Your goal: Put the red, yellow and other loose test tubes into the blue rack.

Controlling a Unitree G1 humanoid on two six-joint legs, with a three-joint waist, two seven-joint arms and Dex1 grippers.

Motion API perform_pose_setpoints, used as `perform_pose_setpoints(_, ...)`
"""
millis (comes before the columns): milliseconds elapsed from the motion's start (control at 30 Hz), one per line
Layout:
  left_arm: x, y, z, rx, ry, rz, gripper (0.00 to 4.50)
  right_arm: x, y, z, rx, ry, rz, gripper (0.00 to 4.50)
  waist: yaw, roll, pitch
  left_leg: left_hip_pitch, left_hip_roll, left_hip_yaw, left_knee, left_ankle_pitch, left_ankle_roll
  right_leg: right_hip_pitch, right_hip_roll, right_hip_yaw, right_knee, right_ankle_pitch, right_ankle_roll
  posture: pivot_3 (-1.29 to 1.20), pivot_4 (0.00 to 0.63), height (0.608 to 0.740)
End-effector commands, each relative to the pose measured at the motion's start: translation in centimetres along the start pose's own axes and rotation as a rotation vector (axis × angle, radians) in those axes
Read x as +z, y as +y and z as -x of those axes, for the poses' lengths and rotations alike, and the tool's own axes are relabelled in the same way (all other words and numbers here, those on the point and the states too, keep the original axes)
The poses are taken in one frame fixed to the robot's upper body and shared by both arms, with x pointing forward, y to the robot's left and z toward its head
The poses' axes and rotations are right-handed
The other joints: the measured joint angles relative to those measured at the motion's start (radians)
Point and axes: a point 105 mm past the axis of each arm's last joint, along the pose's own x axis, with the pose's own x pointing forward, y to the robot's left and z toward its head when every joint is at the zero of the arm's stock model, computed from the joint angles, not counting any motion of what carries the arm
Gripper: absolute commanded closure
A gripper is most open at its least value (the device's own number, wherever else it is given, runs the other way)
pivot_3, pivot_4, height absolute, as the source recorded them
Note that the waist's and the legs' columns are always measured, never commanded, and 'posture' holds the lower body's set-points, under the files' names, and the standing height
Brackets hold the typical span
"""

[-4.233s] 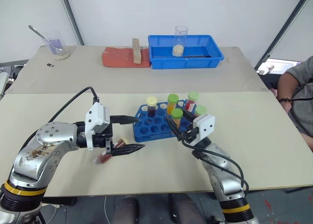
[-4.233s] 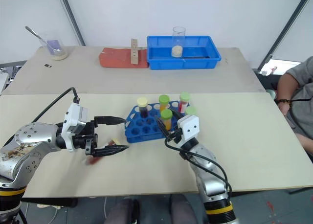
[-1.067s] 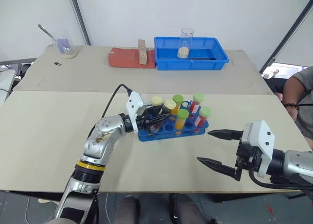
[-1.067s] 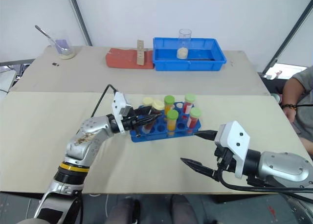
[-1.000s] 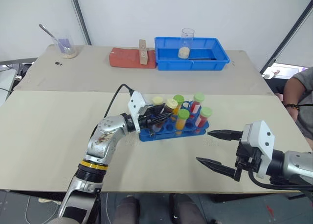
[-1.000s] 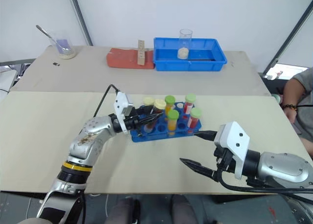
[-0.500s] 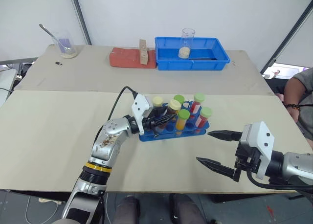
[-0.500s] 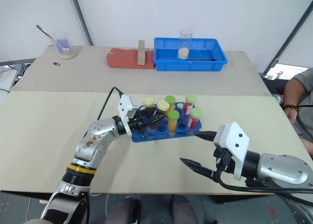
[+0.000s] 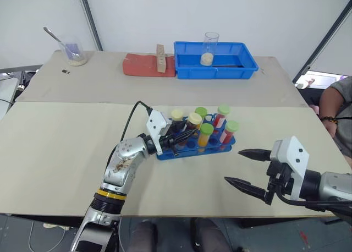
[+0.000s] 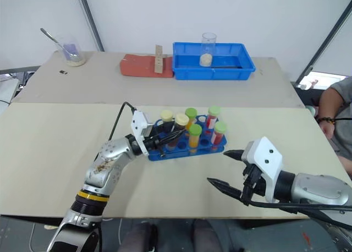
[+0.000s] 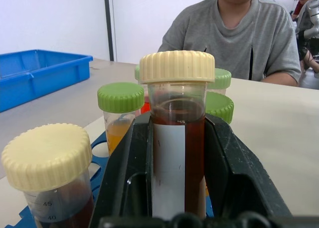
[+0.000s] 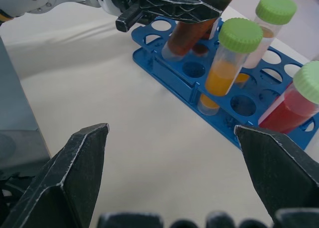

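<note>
The blue rack (image 9: 215, 148) stands mid-table with several capped test tubes upright in it: yellow-orange ones with green caps (image 9: 205, 132), red ones with green caps (image 9: 222, 112) and a dark one with a cream cap (image 9: 177, 114). My left gripper (image 9: 184, 135) is shut on a dark red-brown test tube (image 11: 177, 138) with a cream cap. That tube leans over the rack's left part, with its lower end (image 12: 174, 49) at a hole there. My right gripper (image 9: 234, 165) hangs open to the right of and nearer than the rack, holding nothing.
At the back stand a blue tray (image 9: 242, 69) with a glass beaker (image 9: 208, 47), a red-brown pad (image 9: 140, 66) with a wooden block (image 9: 160, 57), and a glass with a spoon (image 9: 74, 51). A person (image 9: 336, 106) sits at the right edge.
Since the earliest frames my left gripper has brought the dark tube from the tabletop up to the rack, and my right gripper has drawn back from the rack. In the last second both hands moved slightly.
</note>
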Motion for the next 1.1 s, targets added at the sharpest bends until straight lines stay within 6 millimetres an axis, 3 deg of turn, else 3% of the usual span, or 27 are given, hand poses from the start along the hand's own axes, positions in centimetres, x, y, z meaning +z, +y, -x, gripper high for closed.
perform_pose_setpoints(33,0.6,-0.2,-0.2,0.013,-0.036,-0.041,3.61,0.7,0.1,0.2,-0.009,-0.016,0.034,0.0,0.0,0.0,0.0,0.0,0.0,0.0,0.0,0.0,0.0,0.0,0.0,0.0,0.0,0.0,0.0,0.0,0.15,0.74)
perform_pose_setpoints(933,-2.0,-0.4,2.5,0.137,-0.005,-0.045,3.61,1.5,-0.9,-0.1,-0.054,-0.063,0.046,0.0,-0.005,0.0,0.0,0.002,0.001,0.0,-0.002,0.0,0.0,0.001,0.0,0.0,0.0,-0.001,-0.002,0.0,0.15,0.74)
perform_pose_setpoints(1100,-2.4,-0.3,3.3,0.123,0.012,-0.037,1.24,1.1,-1.0,0.1,-0.049,-0.047,0.034,0.0,-0.005,0.0,0.0,0.002,0.001,0.001,-0.003,0.0,0.0,0.0,0.0,0.0,0.0,-0.002,-0.002,0.0,0.15,0.74)
